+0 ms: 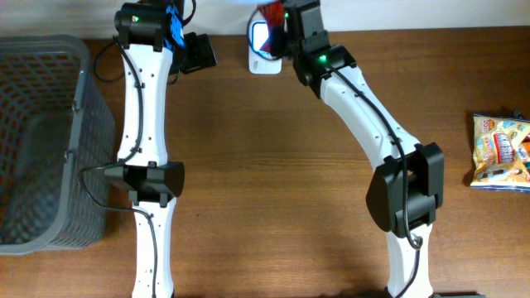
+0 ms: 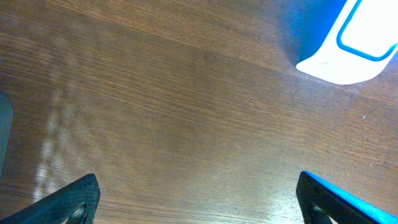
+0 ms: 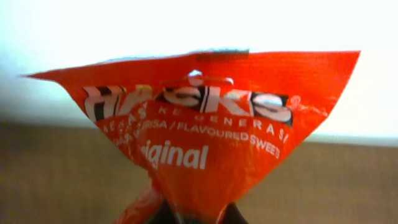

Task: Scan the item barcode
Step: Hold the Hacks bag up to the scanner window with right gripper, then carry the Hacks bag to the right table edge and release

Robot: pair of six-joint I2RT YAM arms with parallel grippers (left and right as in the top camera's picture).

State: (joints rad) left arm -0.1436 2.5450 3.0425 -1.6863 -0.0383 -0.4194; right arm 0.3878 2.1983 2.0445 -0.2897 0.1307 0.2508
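**Overhead view**
- Table (image 1: 265,190): brown wood grain, fills the frame.
- Basket (image 1: 50,141): grey mesh, at the left edge.
- Left gripper (image 1: 197,51): upper left of centre, over bare wood, just left of the scanner. Nothing in it.
- Scanner (image 1: 263,62): white body, window lit blue, top centre of the frame.
- Right gripper (image 1: 280,25): top centre, directly above the scanner, closed on the orange sweets packet (image 1: 269,12), which shows as a red-orange patch at the top edge over the scanner window.
- Snack bag (image 1: 501,151): yellow and blue print, lying flat at the right edge, well apart from both arms.

**Left wrist view**
- Left gripper (image 2: 199,202): jaws spread wide, one dark tip in each lower corner, only table between them.
- Scanner (image 2: 348,43): white with a blue ring, upper right corner.

**Right wrist view**
- Orange sweets packet (image 3: 217,143): fills the centre, white lettering including "original", crimped top edge with a hang hole uppermost.
- Right gripper (image 3: 193,218): dark fingers at the bottom edge, pinched tight on the packet's lower end, which bunches to a narrow neck there.
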